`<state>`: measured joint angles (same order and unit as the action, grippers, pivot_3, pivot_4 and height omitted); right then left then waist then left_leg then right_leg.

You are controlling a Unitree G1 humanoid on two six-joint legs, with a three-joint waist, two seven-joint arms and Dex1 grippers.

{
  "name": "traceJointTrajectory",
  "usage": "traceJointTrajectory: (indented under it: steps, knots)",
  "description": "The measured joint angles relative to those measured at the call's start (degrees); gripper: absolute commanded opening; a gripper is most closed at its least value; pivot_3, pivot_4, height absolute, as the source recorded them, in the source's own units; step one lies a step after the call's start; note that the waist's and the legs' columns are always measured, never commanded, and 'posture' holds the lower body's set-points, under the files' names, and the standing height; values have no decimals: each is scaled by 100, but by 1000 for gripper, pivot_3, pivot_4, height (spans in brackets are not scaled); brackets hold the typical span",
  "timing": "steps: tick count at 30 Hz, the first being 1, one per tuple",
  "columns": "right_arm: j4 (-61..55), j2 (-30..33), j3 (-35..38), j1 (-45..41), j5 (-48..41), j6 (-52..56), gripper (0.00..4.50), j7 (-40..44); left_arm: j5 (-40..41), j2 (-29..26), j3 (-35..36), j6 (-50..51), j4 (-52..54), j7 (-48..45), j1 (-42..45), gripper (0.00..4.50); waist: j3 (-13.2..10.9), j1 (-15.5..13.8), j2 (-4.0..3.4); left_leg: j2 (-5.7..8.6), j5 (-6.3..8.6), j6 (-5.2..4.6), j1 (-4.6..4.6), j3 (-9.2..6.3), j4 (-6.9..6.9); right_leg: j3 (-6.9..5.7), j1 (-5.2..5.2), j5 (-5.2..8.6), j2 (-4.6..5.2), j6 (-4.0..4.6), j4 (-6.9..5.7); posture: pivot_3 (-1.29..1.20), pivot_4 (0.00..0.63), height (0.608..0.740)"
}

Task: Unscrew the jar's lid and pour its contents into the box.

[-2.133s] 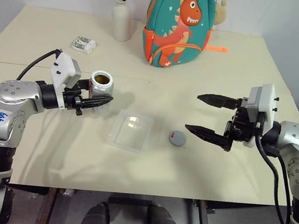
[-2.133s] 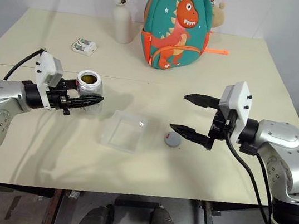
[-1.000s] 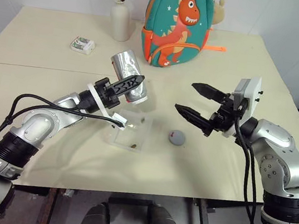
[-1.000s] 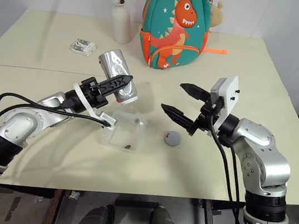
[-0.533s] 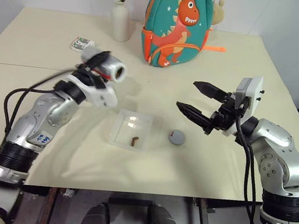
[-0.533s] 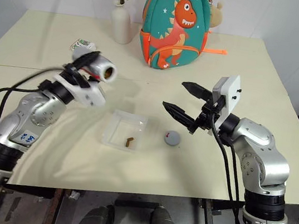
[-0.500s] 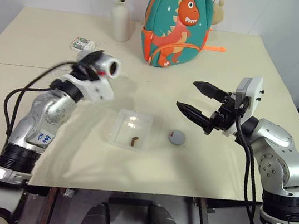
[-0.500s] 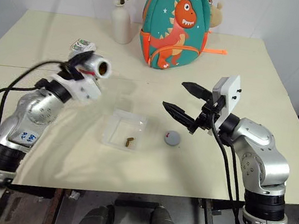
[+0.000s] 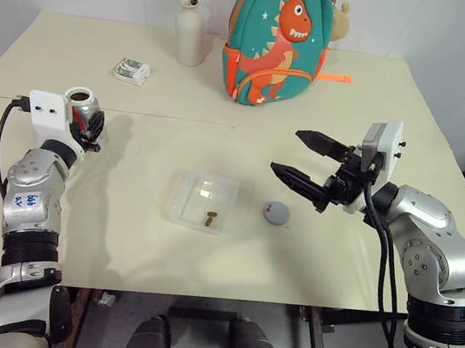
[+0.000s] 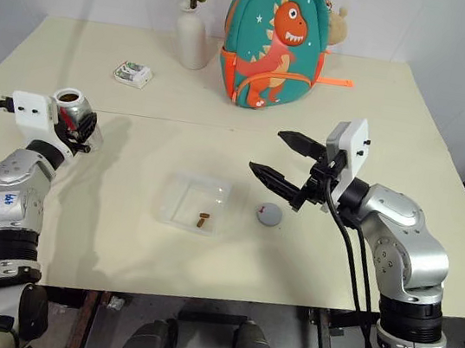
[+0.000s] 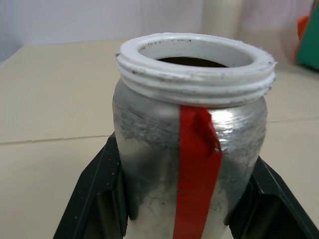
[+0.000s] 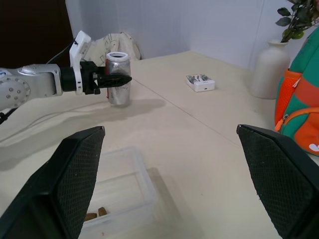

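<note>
The jar [image 9: 80,104] is upright and open-mouthed at the table's left side, silvery with a red strip [image 11: 195,164] down its wall. My left gripper [image 9: 91,124] is shut on it, one black finger [image 11: 94,199] on each side. I cannot tell whether its base touches the table. The clear box [image 9: 203,200] lies at the table's middle with the contents [image 9: 210,218], two small brown pieces, inside. Right of the box the grey lid [image 9: 276,212] rests flat. My right gripper [image 9: 287,151] hovers open above the lid, holding nothing.
A dinosaur backpack [image 9: 278,36] and a white vase [image 9: 189,35] stand at the back. A small white-green packet [image 9: 131,71] lies at the back left, beyond the jar. A seam [image 9: 179,119] runs across the table top.
My left arm swung the jar from its tilted pose above the box out to the left and turned it upright. Two brown pieces now lie in the box. The right arm held still.
</note>
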<state>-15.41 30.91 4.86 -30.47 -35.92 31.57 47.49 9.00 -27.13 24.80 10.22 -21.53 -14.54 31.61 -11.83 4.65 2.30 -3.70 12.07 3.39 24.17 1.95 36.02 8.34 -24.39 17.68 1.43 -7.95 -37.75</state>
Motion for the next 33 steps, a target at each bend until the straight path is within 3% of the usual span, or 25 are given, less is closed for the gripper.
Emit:
traceJointTrajectory:
  steps: [4,12,19,27,30,33]
  knots:
    - [-27,0,0,-4,-1,14,4470,-1,91,16,-29,-268,-197,-69,-83,1994,2,10,4,0,0,1,0,1,-3,0,0,0,0,1,3,0,150,740]
    - [-27,-2,-4,-78,0,15,4500,-1,314,-14,-52,-267,-203,-173,-224,4406,3,22,4,0,0,1,-1,1,-6,1,-1,-1,0,2,3,0,150,740]
    - [-27,-23,-17,-82,0,-8,4500,0,319,-151,-129,-34,-90,-190,-430,4459,4,28,6,0,1,1,-1,2,-8,2,-1,-1,0,2,8,0,150,740]
    - [-55,95,9,50,3,-17,4500,69,161,-1033,-269,210,1459,-746,-2012,4459,5,34,8,-5,1,2,-2,5,-47,1,-13,8,3,18,26,0,150,740]
    - [-90,346,62,238,0,-16,4500,215,274,-1555,-160,14,2140,-1472,-2708,4459,8,24,12,-4,3,4,-4,15,-68,-1,-12,11,14,26,51,0,150,740]
    - [-93,625,65,272,1,-30,4500,480,913,-1869,11,-146,2802,-2571,-3147,4459,8,12,13,-7,2,2,-1,21,-86,-5,-10,45,19,122,89,0,150,740]
